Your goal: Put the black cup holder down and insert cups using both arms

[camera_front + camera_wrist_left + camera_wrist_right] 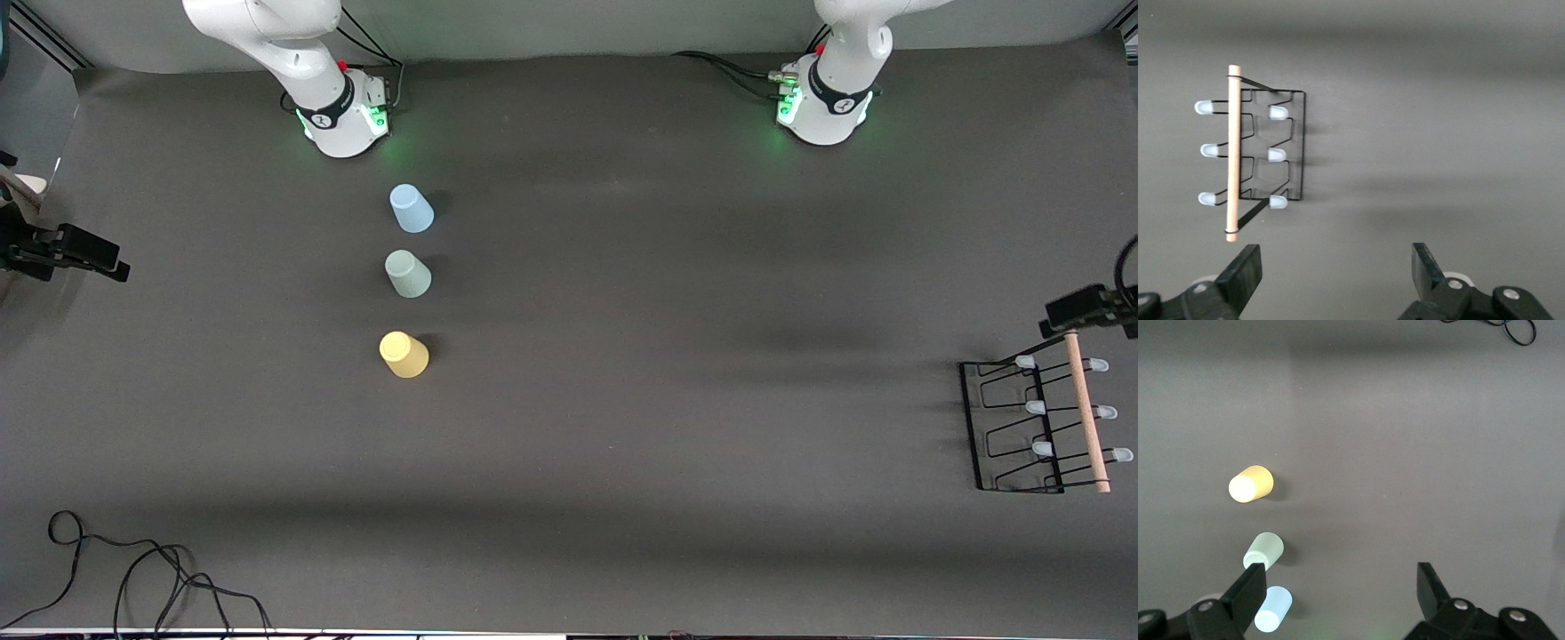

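The black cup holder (1013, 427) (1295, 143) stands on the table at the left arm's end, its wooden handle (1088, 413) on top. My left gripper (1080, 308) (1336, 263) hangs open over the table by the end of the handle that is farther from the front camera, touching nothing. Three cups stand narrow end up in a row in front of the right arm's base: light blue (411, 209) (1273, 609), grey-green (408, 274) (1263, 550), yellow (404, 355) (1251, 484). My right gripper (80, 253) (1340, 583) is open and holds nothing, out at the right arm's end of the table, away from the cups.
The dark table mat (676, 373) stretches wide and bare between the cups and the holder. A loose black cable (133, 569) (1511, 330) lies near the table's front edge at the right arm's end. The arm bases (342, 116) (822, 107) stand along the table's edge farthest from the front camera.
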Robot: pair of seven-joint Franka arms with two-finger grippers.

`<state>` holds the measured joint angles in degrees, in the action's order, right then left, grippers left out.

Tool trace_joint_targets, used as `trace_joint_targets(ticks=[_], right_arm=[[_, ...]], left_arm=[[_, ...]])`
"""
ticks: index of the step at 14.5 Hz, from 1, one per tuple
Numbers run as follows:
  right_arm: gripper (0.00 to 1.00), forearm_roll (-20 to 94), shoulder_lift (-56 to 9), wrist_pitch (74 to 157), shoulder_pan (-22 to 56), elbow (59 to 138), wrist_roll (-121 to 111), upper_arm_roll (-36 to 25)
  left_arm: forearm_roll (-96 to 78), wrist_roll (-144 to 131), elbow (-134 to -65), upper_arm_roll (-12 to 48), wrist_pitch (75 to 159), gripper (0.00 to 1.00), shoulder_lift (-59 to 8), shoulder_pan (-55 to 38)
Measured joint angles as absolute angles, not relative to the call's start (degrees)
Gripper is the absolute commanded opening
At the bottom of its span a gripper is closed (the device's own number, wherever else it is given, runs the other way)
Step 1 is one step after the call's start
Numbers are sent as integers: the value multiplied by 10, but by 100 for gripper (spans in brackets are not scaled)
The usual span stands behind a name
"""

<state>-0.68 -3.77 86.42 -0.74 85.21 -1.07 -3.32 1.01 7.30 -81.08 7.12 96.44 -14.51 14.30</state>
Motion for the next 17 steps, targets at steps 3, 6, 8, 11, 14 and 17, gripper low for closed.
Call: trace_joint_targets(ticks=[3,6,8,11,14,17], right_arm=[[100,-7,-39,864,-8,852,-11,-33],[100,-7,-40,864,-8,852,-11,-33],[100,-7,-40,864,-8,852,-11,-33],[100,-7,-41,864,-8,852,-11,-33],[100,-7,-41,864,-8,852,-11,-33],[100,-7,-41,864,-8,852,-11,-33]], left_arm=[[10,145,-795,70,973,100,-191,180],[19,172,-793,70,1018,99,-233,197],[60,172,-791,70,1035,100,-261,198],[78,173,-789,70,1089,100,-298,204],[79,180,-789,70,1113,99,-330,212],[79,203,-789,70,1115,66,-351,223]])
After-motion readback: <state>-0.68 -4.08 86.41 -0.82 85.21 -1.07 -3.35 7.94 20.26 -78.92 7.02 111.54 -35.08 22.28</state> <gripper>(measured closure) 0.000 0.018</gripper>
